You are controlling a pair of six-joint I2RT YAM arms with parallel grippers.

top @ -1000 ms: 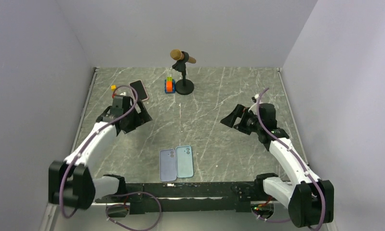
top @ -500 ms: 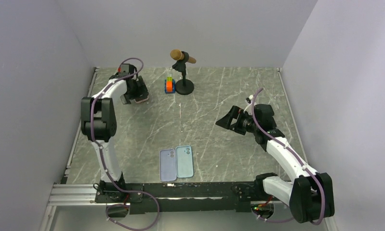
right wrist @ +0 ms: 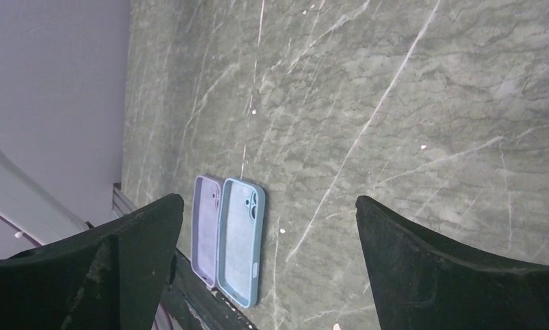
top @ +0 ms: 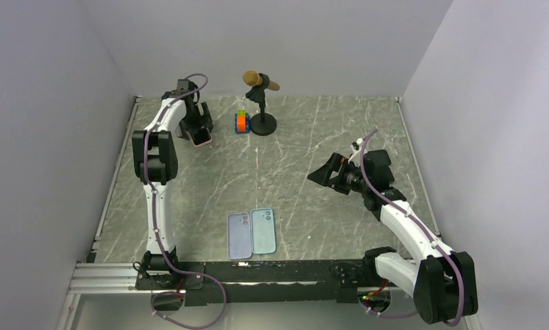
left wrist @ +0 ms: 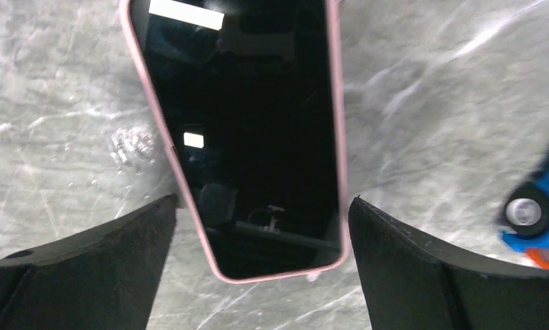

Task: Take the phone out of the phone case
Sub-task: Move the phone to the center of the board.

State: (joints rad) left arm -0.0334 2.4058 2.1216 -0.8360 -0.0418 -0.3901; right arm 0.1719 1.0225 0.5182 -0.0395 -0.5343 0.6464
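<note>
A phone with a dark screen in a pink case (top: 202, 137) lies flat at the far left of the table. My left gripper (top: 196, 129) hovers right over it, open. In the left wrist view the phone (left wrist: 251, 124) fills the middle, its near end between my two black fingers (left wrist: 106, 254), which stand apart on either side without touching it; the left gripper (left wrist: 261, 206) holds nothing. My right gripper (top: 324, 173) is open and empty above the right half of the table, and the right wrist view shows its gap (right wrist: 269, 201) over bare marble.
Two empty cases lie side by side near the front edge: purple (top: 239, 235) and light blue (top: 263, 230), also in the right wrist view (right wrist: 240, 237). A microphone on a black stand (top: 260, 103) and a small orange-blue toy (top: 241, 122) stand at the back, close to the phone.
My left arm has moved from mid-left straight toward the back and now sits over the pink-cased phone. My right gripper has shifted slightly left.
</note>
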